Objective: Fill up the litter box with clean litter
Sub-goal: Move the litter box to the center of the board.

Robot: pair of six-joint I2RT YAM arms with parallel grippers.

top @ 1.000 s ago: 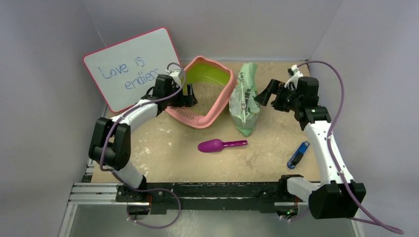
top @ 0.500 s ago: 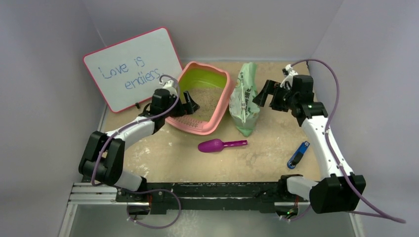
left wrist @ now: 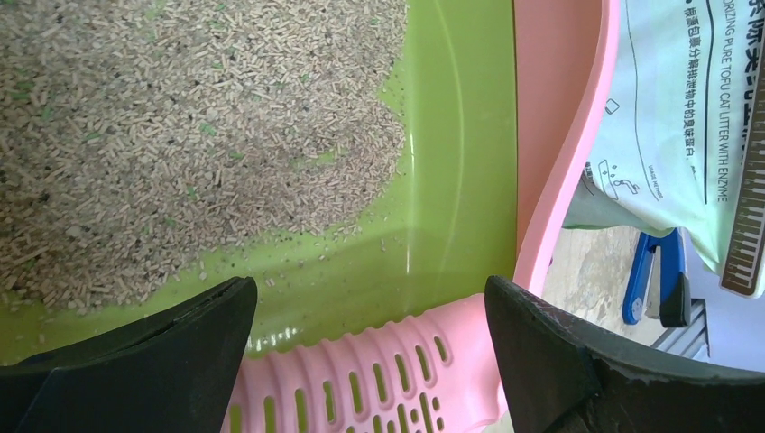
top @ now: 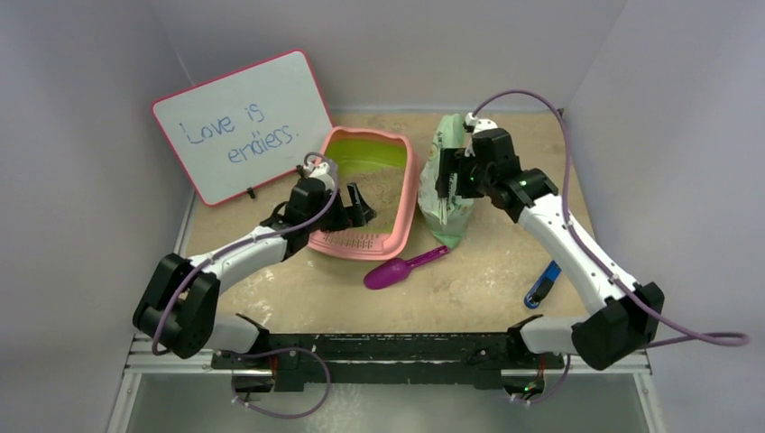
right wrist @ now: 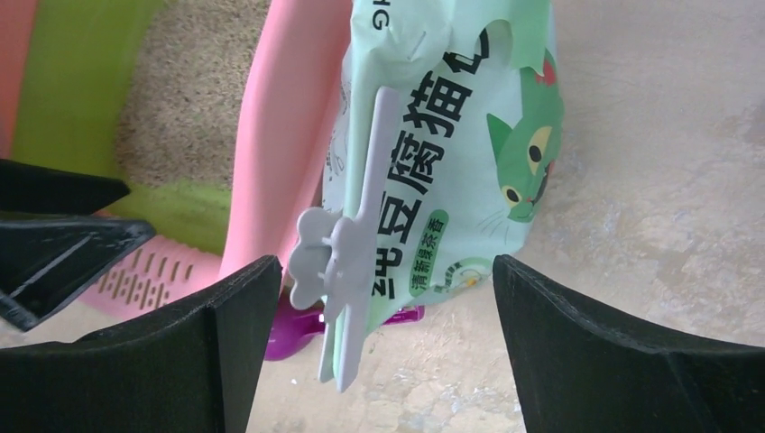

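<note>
Top external: litter box point(top: 409, 194) long axis near-far, grille lip point(top: 354, 242) at near end; L+R jaws apart.

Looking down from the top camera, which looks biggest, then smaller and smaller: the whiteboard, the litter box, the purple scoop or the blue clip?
Biggest first:
whiteboard
litter box
purple scoop
blue clip

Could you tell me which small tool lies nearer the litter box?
The purple scoop, just before the grille lip of the litter box; the blue clip lies far right.
</note>
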